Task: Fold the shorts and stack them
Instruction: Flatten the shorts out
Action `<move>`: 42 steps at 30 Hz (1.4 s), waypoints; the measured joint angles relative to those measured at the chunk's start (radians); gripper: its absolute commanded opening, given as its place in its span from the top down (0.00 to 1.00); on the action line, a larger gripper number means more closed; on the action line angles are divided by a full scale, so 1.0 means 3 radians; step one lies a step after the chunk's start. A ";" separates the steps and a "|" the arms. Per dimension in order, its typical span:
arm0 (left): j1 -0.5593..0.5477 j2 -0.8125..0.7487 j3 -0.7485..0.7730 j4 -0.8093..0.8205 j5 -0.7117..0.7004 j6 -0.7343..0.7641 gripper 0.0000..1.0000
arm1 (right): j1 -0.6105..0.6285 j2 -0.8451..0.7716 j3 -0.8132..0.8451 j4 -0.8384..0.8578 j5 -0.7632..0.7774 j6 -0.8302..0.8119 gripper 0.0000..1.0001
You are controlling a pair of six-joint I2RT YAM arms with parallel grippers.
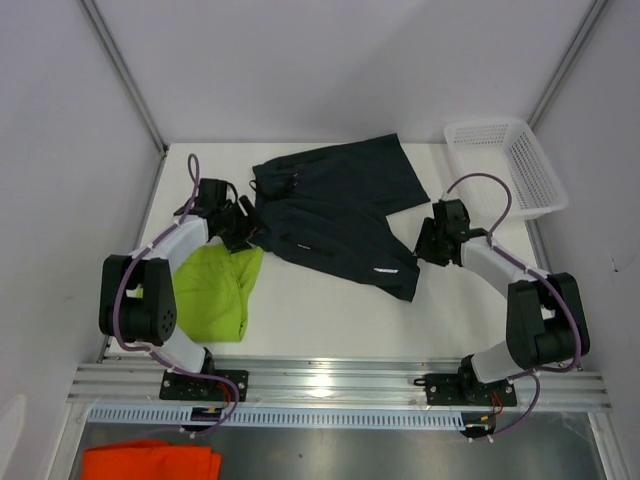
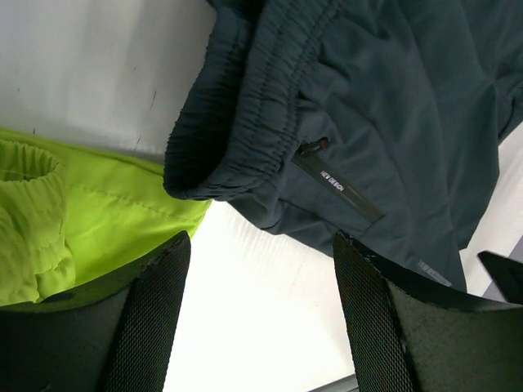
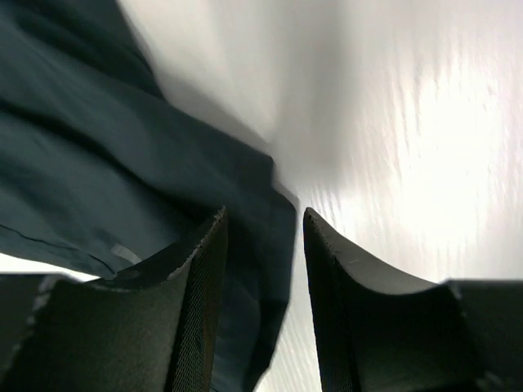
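The top external camera is fixed above and behind the arm bases and looks down on the whole table (image 1: 330, 300). The left wrist camera sits close over the table, facing past the left gripper (image 2: 261, 237) at the waistband of the dark shorts (image 2: 392, 106) and the lime shorts (image 2: 98, 220). The right wrist camera, also close, faces past the right gripper (image 3: 265, 214) at a dark hem. All three views share the dark shorts.

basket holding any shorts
No, the basket is bare inside; the green shorts and dark shorts lie on the table.
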 measured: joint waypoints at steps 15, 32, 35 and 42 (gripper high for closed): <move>-0.0008 0.0338 0.0051 0.0170 -0.0126 0.0037 0.36 | 0.0229 -0.0276 -0.0374 0.0167 -0.0156 0.0066 0.64; 0.0114 0.0570 0.0179 0.0286 -0.0163 0.0102 1.00 | 0.0844 -0.0441 -0.0456 0.0174 -0.0214 0.0148 0.96; 0.0225 0.0570 0.0179 0.0305 -0.0144 0.0100 1.00 | 0.1021 -0.0441 -0.0460 0.0174 -0.0225 0.0167 0.98; 0.0557 0.0615 0.0319 0.0315 -0.0025 0.0099 1.00 | 0.1438 -0.0446 -0.0459 0.0161 -0.0409 0.0221 0.92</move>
